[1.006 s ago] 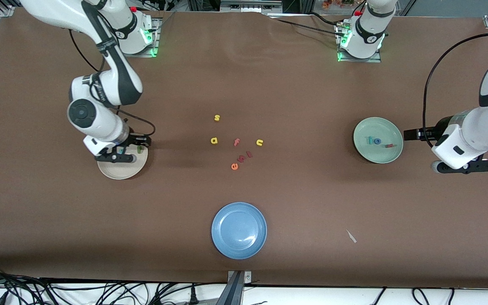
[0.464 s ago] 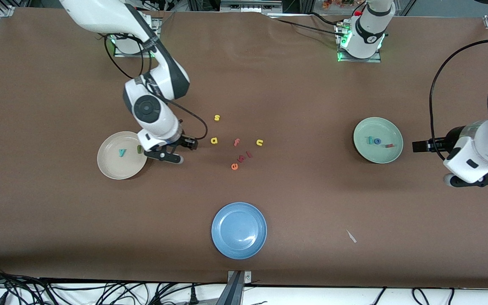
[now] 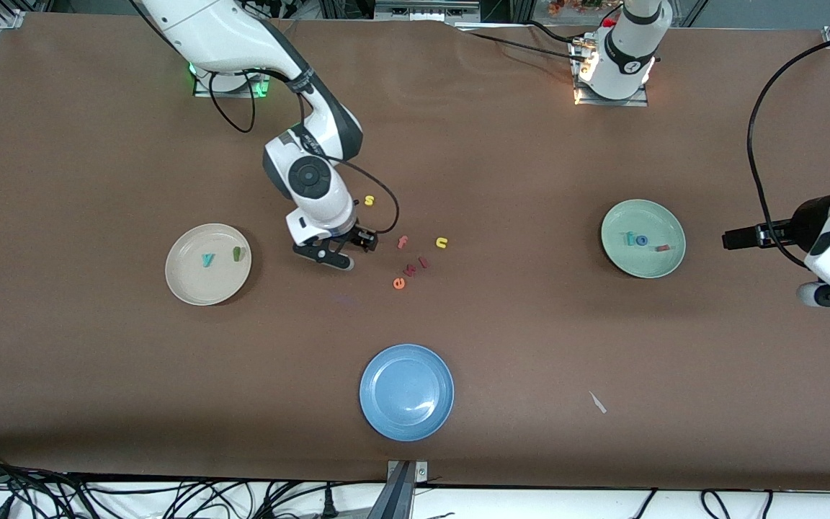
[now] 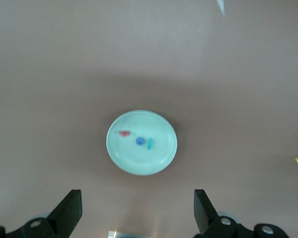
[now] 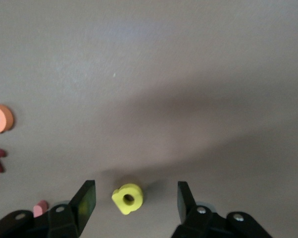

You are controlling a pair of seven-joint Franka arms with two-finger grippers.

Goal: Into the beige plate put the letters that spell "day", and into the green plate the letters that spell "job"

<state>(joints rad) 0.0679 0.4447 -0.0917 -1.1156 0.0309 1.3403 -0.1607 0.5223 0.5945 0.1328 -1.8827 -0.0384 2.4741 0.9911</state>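
Note:
The beige plate [image 3: 199, 285] holds the teal y [image 3: 207, 259] and the green d [image 3: 237, 253]. In the green plate [image 3: 638, 263] lie the teal j [image 3: 629, 238], blue o [image 3: 642, 240] and red b [image 3: 663, 248]. My right gripper [image 3: 328, 254] hangs open over the yellow a [image 5: 128, 198]. That letter lies flat on the table between the spread fingers [image 5: 87, 196], touching neither; the hand hides it in the front view. My left gripper [image 4: 137, 213] is open and holds nothing, off at the left arm's end of the table beside the green plate [image 4: 139, 161].
Loose letters lie mid-table beside the right gripper: yellow s [image 3: 369, 200], pink f [image 3: 402, 242], yellow u [image 3: 442, 243], orange e [image 3: 398, 283] and two reddish ones [image 3: 415, 267]. A blue plate [image 3: 406, 391] sits nearer the camera. A white scrap [image 3: 597, 402] lies on the cloth.
The right arm left the beige plate, uncovering the y and d, and swung toward mid-table until its open gripper came over the yellow a. The left arm drew farther from the green plate.

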